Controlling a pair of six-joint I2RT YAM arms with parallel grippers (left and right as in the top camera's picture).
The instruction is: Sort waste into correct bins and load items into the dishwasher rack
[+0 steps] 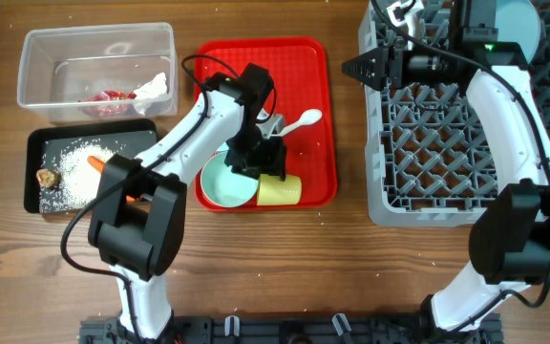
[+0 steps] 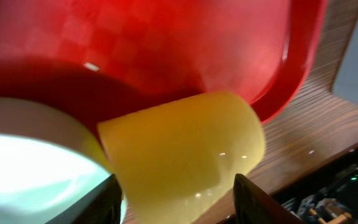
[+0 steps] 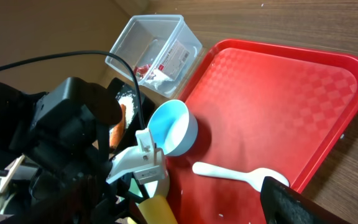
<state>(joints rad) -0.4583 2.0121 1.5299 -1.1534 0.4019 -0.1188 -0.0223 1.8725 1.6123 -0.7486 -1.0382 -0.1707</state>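
A yellow cup (image 1: pixel 280 189) lies on its side on the red tray (image 1: pixel 304 67), touching a pale blue-green bowl (image 1: pixel 225 182). My left gripper (image 1: pixel 267 172) is open with its fingers either side of the cup (image 2: pixel 185 149); in the left wrist view (image 2: pixel 176 199) a gap shows at the right finger. The white spoon (image 1: pixel 301 121) lies on the tray. My right gripper (image 1: pixel 356 69) is open and empty over the left edge of the dishwasher rack (image 1: pixel 428 143). A pale blue plate (image 1: pixel 521 21) stands in the rack's far corner. The right wrist view shows the bowl (image 3: pixel 173 127) and spoon (image 3: pixel 241 176).
The clear tub (image 1: pixel 36 57) at the far left holds a red wrapper (image 1: pixel 108 98) and a white tissue (image 1: pixel 153 88). The black tray (image 1: pixel 36 143) in front of it holds rice (image 1: pixel 74 162), a brown lump (image 1: pixel 46 178) and a carrot (image 1: pixel 96 163).
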